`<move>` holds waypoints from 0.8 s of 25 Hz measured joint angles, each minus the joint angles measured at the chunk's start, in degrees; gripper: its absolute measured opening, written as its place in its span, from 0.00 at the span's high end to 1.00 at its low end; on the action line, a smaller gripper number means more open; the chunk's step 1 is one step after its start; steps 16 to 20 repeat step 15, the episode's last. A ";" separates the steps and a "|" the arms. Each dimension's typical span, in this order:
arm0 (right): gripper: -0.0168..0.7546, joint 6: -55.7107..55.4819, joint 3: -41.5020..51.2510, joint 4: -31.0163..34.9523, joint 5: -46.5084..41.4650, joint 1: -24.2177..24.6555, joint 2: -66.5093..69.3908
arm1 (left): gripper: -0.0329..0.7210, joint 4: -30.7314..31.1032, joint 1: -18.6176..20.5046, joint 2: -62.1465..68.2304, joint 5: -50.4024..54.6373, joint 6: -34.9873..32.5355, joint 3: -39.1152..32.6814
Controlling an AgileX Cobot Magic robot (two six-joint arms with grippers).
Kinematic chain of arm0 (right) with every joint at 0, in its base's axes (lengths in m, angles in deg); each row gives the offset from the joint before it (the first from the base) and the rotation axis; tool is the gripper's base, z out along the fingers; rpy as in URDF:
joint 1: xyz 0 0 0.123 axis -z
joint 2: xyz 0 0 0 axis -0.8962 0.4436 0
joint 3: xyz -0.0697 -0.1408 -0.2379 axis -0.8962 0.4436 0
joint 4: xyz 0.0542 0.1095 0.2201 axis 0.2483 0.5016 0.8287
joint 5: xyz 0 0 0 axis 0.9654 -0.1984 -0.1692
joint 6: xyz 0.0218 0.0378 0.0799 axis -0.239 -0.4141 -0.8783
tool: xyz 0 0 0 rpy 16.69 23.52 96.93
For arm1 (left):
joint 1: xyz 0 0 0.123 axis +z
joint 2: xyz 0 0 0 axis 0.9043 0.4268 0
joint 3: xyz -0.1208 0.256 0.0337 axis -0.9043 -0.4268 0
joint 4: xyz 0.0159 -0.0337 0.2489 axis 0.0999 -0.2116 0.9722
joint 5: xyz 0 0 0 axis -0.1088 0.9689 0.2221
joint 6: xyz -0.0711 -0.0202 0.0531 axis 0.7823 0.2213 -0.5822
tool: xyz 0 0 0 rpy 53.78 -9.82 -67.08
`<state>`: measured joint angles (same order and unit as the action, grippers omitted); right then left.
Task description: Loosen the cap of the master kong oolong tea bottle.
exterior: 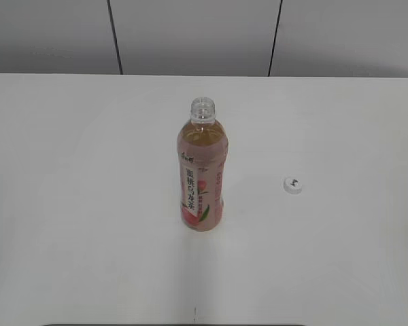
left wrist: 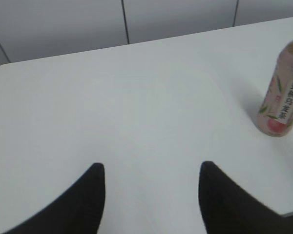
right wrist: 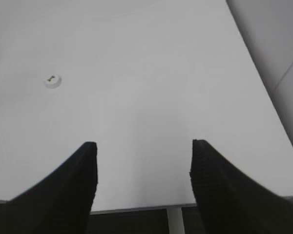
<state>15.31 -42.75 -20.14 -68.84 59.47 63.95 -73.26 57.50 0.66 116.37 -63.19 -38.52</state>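
The master kong oolong tea bottle (exterior: pixel 200 173) stands upright in the middle of the white table, pink label forward, its neck open with no cap on it. It also shows at the right edge of the left wrist view (left wrist: pixel 282 95). The small white cap (exterior: pixel 293 185) lies flat on the table to the bottle's right, dark mark up; it also shows in the right wrist view (right wrist: pixel 52 81). My left gripper (left wrist: pixel 151 168) is open and empty, well away from the bottle. My right gripper (right wrist: pixel 142 146) is open and empty near the table's edge, away from the cap. Neither gripper shows in the exterior view.
The white table (exterior: pixel 88 204) spreads out on all sides of the bottle. A grey panelled wall (exterior: pixel 190 34) runs behind its far edge. The table's near edge shows in the right wrist view (right wrist: pixel 136 208).
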 joint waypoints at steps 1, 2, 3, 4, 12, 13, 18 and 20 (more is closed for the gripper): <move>0.38 0.00 0.00 0.00 0.04 1.66 0.00 | 0.45 0.00 1.44 0.00 0.00 0.00 0.00; 0.38 0.00 0.00 0.00 0.06 3.31 0.00 | 0.45 0.00 2.70 0.00 0.00 0.00 0.00; 0.38 0.00 0.00 0.00 0.06 4.57 0.00 | 0.45 0.00 4.18 0.00 0.00 0.00 0.00; 0.38 0.00 0.00 0.00 0.12 5.44 0.00 | 0.45 0.00 5.58 0.00 0.00 0.00 0.00; 0.38 0.00 0.00 -0.02 0.13 6.07 0.00 | 0.45 0.00 7.84 0.00 0.00 0.00 0.00; 0.38 -0.05 0.00 -0.02 0.13 6.07 0.00 | 0.45 0.00 7.84 0.00 0.00 0.00 0.00; 0.38 -0.01 0.00 -0.02 0.13 6.07 0.00 | 0.45 0.00 7.84 0.00 0.00 0.00 0.00; 0.38 -0.01 0.00 -0.02 0.13 6.07 0.00 | 0.45 0.00 7.84 0.00 0.00 0.00 0.00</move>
